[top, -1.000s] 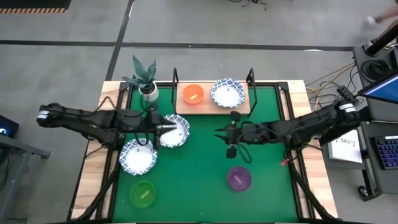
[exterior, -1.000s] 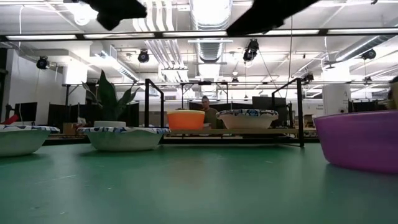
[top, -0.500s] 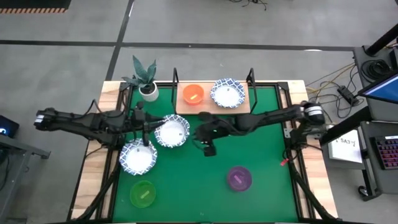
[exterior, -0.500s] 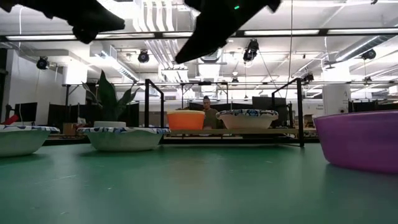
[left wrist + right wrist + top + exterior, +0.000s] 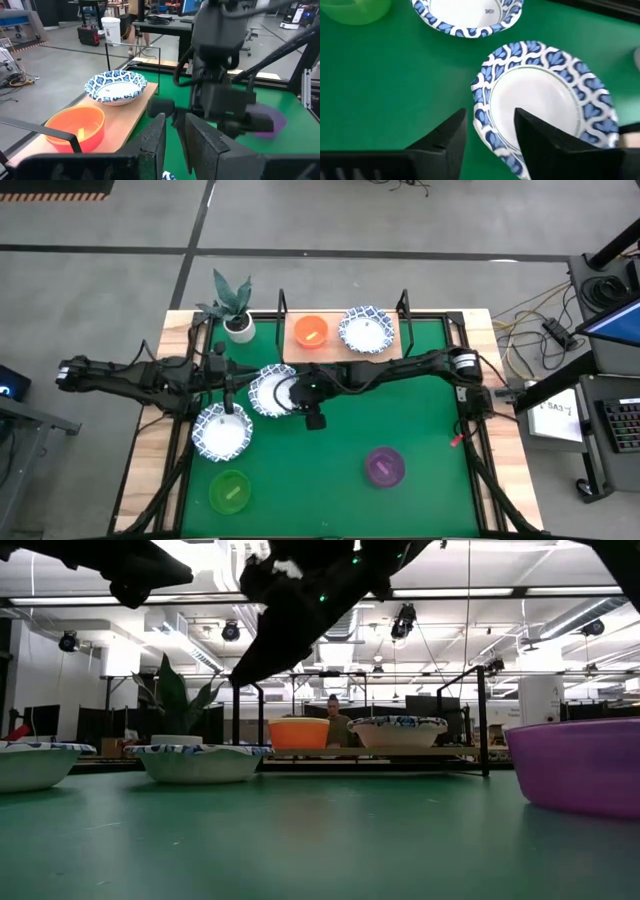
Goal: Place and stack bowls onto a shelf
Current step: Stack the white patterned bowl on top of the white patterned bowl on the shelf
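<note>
High view: the shelf sits at the far edge of the green table, carrying an orange bowl on its left half and a blue-rimmed bowl on its right. A second blue-rimmed bowl lies left of table centre, a third nearer and further left. A lime bowl sits at the near left, a purple bowl at the near right. A potted plant stands at the far left corner. The right arm reaches across from the right, its gripper over the right rim of the middle bowl. The left gripper is just left of that same bowl.

Low view: both arms are dark shapes overhead. Two blue-rimmed bowls rest on the table at left, the purple bowl at right, the shelf behind.

Left wrist view: the left gripper has its fingers set a narrow gap apart, holding nothing.

Right wrist view: the right gripper has its fingers spread apart, straddling the patterned rim of the middle bowl; contact cannot be told.
</note>
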Available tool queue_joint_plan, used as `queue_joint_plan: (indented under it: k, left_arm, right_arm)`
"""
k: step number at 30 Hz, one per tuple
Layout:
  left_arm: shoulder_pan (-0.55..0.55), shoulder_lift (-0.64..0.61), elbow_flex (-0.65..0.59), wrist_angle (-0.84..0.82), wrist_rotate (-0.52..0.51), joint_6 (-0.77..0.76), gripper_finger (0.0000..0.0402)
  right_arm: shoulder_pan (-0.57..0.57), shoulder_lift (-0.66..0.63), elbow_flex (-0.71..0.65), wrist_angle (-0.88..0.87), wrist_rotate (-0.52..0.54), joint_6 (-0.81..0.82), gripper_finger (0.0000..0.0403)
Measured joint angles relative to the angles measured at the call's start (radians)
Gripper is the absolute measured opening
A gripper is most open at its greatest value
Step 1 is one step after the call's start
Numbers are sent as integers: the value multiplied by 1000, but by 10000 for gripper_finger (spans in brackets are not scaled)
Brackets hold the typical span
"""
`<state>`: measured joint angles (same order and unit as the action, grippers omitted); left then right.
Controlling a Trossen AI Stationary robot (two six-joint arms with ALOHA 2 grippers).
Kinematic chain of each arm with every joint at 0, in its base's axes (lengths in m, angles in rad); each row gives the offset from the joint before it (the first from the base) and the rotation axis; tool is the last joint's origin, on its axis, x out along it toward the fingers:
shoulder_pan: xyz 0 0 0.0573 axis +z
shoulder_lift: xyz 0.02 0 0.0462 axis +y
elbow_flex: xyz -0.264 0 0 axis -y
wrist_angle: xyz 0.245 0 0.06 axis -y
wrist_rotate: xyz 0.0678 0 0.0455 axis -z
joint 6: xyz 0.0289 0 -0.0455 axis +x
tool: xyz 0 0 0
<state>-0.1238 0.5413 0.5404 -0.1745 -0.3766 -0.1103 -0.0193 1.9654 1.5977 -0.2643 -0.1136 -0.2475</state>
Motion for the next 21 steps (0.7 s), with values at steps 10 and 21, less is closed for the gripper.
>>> queue_joint_plan:
  k: [10, 21]
  left_arm:
    - [0, 2, -1, 2, 1, 1, 57]
    - [0, 6, -1, 20, 1, -4, 57]
  right_arm:
    - [-1, 174, 122, -74, 0, -26, 176]
    - [-8, 231, 157, -116, 9, -53, 75]
